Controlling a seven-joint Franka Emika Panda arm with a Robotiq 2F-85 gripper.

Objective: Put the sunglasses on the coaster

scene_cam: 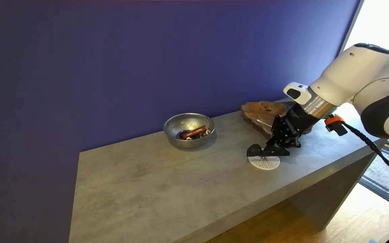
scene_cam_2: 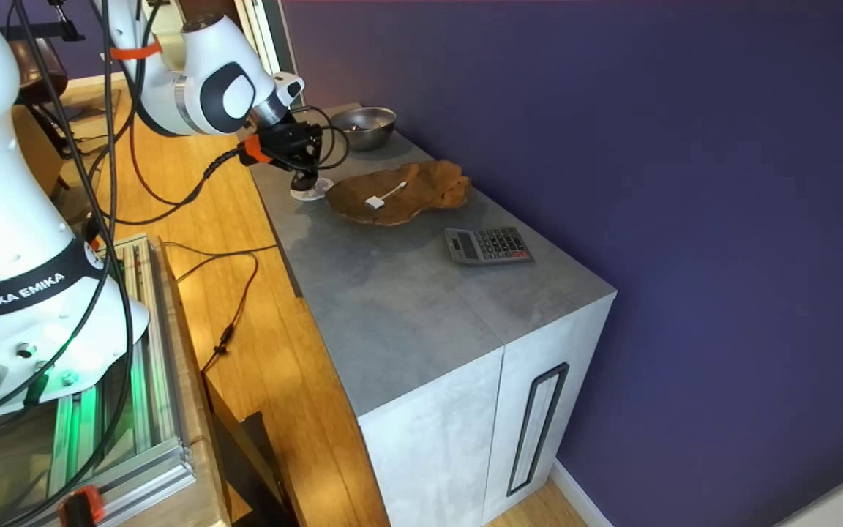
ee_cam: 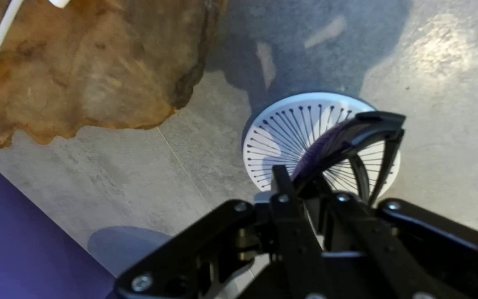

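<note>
The dark sunglasses are held in my gripper. They also show in an exterior view and, with a purplish lens, in the wrist view. My gripper's fingers are closed on part of their frame. The coaster, a white disc with dark radiating lines, lies flat on the grey counter beneath them. The coaster also shows in an exterior view and in the wrist view. The sunglasses are over the coaster and hide part of it. I cannot tell whether they touch it.
A brown wooden bowl holding a white adapter cable stands close beside the coaster. A metal bowl with a red packet stands near the purple wall. A calculator lies beyond the wooden bowl.
</note>
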